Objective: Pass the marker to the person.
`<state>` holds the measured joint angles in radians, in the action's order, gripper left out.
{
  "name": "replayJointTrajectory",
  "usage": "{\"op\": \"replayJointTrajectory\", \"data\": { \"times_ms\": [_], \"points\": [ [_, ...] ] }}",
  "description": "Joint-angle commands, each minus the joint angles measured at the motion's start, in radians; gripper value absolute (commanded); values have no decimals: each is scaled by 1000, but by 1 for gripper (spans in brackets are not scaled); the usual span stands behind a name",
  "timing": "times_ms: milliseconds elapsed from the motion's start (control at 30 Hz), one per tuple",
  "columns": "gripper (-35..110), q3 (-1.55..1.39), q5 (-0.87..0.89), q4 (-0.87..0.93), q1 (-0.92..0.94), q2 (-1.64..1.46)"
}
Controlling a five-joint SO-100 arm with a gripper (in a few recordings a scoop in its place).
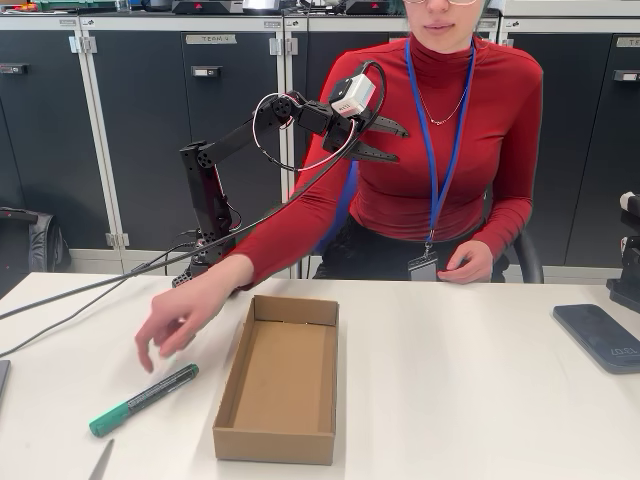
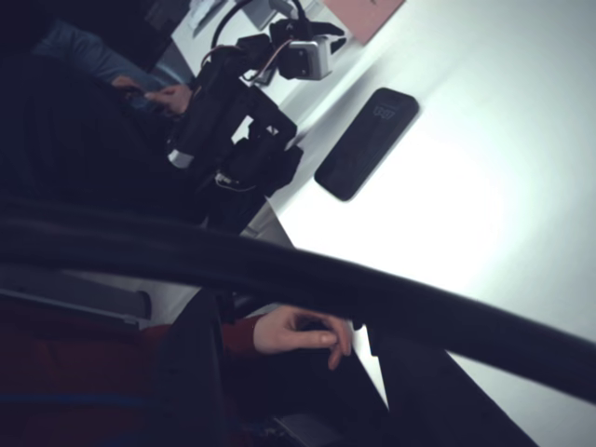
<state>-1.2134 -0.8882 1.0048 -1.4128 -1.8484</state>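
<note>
So the marker [image 1: 144, 400] is just lying flat on the white table [image 1: 460, 400], left of the cardboard box [image 1: 280, 378] in the fixed view, long axis on a diagonal: green cap end points down-left toward the table's near edge, other end up-right toward the box. The person [image 1: 440, 150] sits behind the table with one hand [image 1: 180, 322] hovering right above the marker, fingers spread, not touching it. The gripper [image 1: 392, 141] is raised high in front of the person's chest, jaws slightly apart, holding nothing. A dark phone [image 1: 600, 336] lies far right.
</note>
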Motion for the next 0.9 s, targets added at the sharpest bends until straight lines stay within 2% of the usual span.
{"op": "replayJointTrajectory", "data": {
  "times_ms": [0, 867],
  "points": [
    [27, 12, -6, -31, 5, -41],
    [27, 3, -8, -41, 5, -52]
  ]
}}
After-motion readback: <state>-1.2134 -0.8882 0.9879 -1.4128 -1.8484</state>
